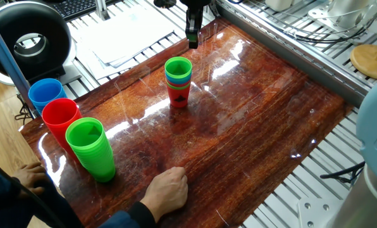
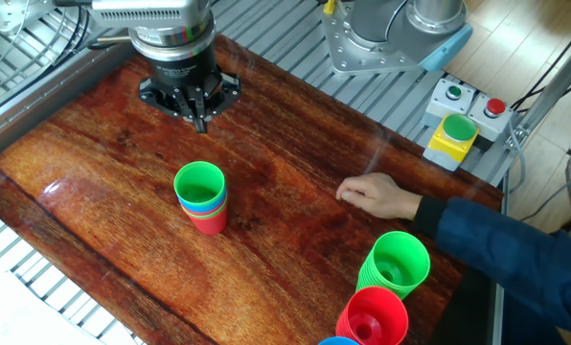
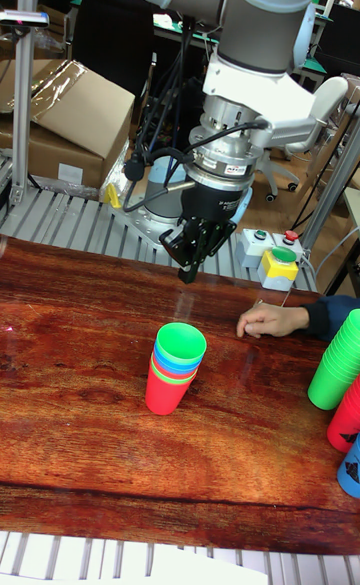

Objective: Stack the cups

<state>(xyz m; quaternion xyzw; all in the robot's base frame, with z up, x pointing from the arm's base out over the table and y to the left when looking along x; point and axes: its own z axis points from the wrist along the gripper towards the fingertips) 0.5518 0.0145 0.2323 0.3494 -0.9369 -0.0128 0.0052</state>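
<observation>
The cups stand nested in one upright stack point(image 1: 178, 81) point(image 2: 202, 197) point(image 3: 174, 366) on the wooden table, green on top, blue rims below it, red at the bottom with a black mark. My gripper point(image 1: 192, 42) point(image 2: 200, 121) point(image 3: 186, 272) hangs in the air above and behind the stack, apart from it. Its fingers are together with nothing between them.
Three tall piles of nested cups, green point(image 1: 92, 149), red point(image 1: 61, 120) and blue point(image 1: 46, 94), stand at one table corner. A person's hand point(image 1: 166, 190) point(image 2: 374, 196) rests on the table near them. A button box point(image 2: 455, 125) sits off the table edge.
</observation>
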